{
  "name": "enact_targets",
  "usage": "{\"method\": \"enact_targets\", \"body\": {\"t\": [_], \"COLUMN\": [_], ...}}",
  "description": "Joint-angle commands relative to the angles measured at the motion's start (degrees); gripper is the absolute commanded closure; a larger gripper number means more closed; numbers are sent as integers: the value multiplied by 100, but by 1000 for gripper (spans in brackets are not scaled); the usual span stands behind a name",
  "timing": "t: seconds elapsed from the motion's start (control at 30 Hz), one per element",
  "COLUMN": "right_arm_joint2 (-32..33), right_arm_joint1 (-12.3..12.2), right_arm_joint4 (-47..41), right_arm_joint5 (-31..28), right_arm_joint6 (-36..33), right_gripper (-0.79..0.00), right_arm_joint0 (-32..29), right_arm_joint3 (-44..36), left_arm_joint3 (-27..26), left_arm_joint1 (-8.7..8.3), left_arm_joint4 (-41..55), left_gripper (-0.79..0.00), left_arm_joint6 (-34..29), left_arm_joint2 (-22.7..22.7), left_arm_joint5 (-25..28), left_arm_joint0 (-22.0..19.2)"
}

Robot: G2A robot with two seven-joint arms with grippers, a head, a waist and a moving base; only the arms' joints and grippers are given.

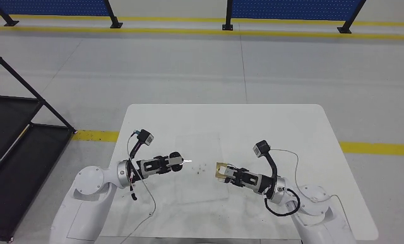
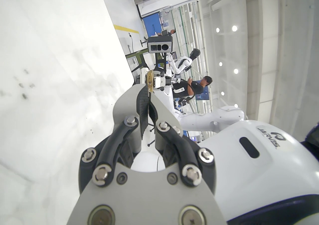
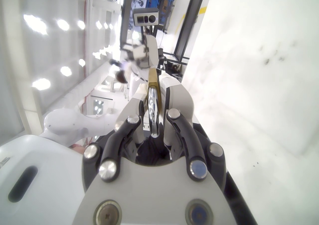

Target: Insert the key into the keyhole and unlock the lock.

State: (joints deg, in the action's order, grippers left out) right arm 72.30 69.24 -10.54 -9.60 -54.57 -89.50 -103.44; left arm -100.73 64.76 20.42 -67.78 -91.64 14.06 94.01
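My left gripper (image 1: pixel 179 161) hovers over the middle left of the white table (image 1: pixel 265 127), shut on a small silver key (image 1: pixel 187 161) whose tip points toward the lock. In the left wrist view the black pads (image 2: pixel 144 104) press together and hide most of the key. A short gap away, my right gripper (image 1: pixel 230 174) is shut on a brass padlock (image 1: pixel 221 170). The right wrist view has the padlock's brass body (image 3: pixel 152 81) and silver shackle (image 3: pixel 152 109) clamped between the fingers. The padlock's keyhole face (image 2: pixel 149 82) looks toward the left wrist camera. Key and padlock are apart.
A few dark specks (image 1: pixel 201 169) mark the table below the gap between the grippers. A black metal rack (image 1: pixel 25 137) stands off the table's left side. Yellow floor lines and blue barriers lie beyond the far edge.
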Motion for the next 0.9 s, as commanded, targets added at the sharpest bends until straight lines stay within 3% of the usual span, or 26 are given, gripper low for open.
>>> {"method": "enact_targets", "body": {"t": [0.0,0.4,0.87], "right_arm_joint2": [0,0,0], "right_arm_joint1": [0,0,0], "right_arm_joint4": [0,0,0], "right_arm_joint5": [0,0,0], "right_arm_joint6": [0,0,0], "right_gripper": [0,0,0], "right_arm_joint0": [0,0,0], "right_arm_joint3": [0,0,0], "left_arm_joint3": [-11,5,131], "left_arm_joint1": [0,-18,-60], "left_arm_joint4": [-21,-220,-136], "left_gripper": [0,0,0], "left_arm_joint6": [13,29,80], "left_arm_joint2": [128,719,1028], "left_arm_joint5": [-12,64,77], "left_arm_joint0": [-51,-313,-490]}}
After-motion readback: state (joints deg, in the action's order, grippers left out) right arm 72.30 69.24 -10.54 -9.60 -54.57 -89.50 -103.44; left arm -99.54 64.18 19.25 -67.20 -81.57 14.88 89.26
